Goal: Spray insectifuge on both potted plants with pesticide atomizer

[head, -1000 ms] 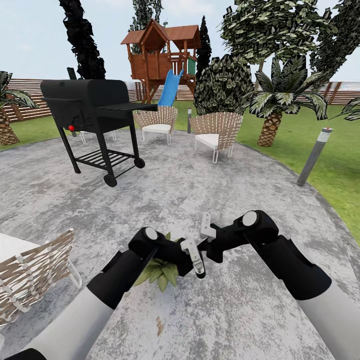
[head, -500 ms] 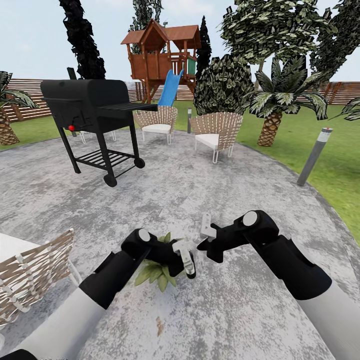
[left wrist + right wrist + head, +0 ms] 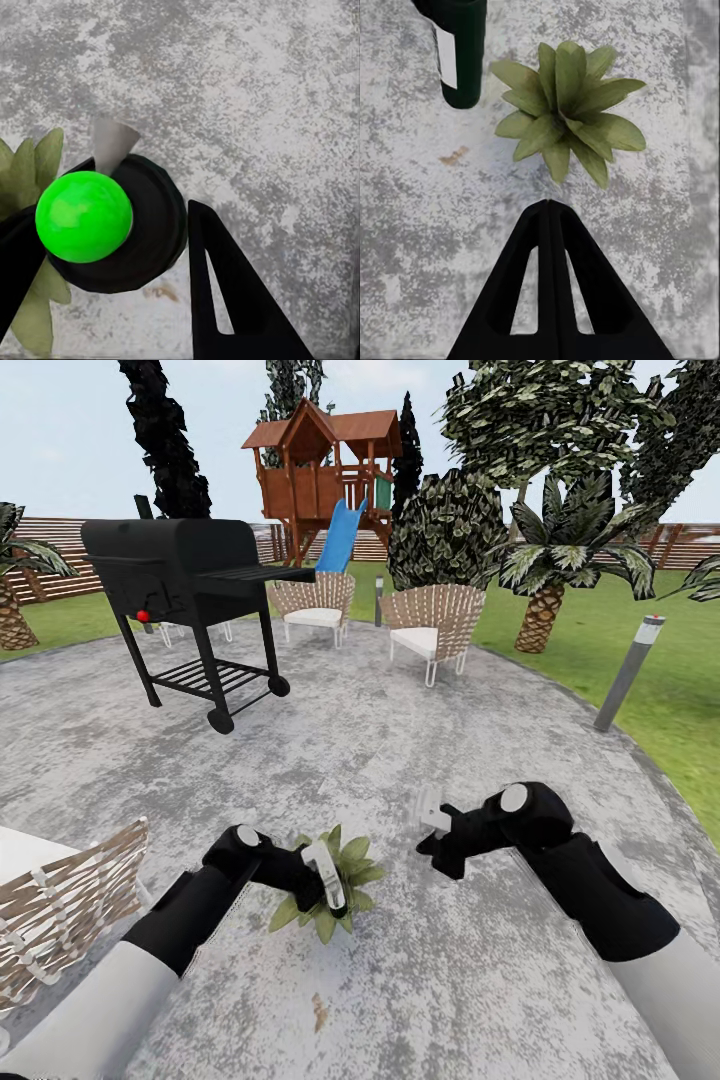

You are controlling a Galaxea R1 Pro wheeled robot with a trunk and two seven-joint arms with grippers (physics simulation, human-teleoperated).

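Note:
A potted plant (image 3: 335, 880), a low rosette of green leaves, sits on the grey paving in front of me. My left gripper (image 3: 327, 877) hangs just over it, shut on the pesticide atomizer (image 3: 112, 225). The left wrist view looks down on the atomizer's black cap and bright green top, with a black finger (image 3: 240, 300) beside it. In the right wrist view the dark green atomizer (image 3: 461, 52) with its white label hangs close beside the plant (image 3: 570, 112). My right gripper (image 3: 432, 817) hovers to the plant's right, shut and empty, its fingers (image 3: 547, 247) pressed together.
A black grill (image 3: 190, 580) stands at the back left. Two wicker chairs (image 3: 315, 605) (image 3: 435, 625) stand on the paving near its far edge, and another chair (image 3: 60, 910) is at my near left. A bollard light (image 3: 630, 670), palms and lawn lie to the right.
My left arm has drawn back to the left with the atomizer, uncovering more of the plant's leaves. The right gripper has shifted slightly to the right.

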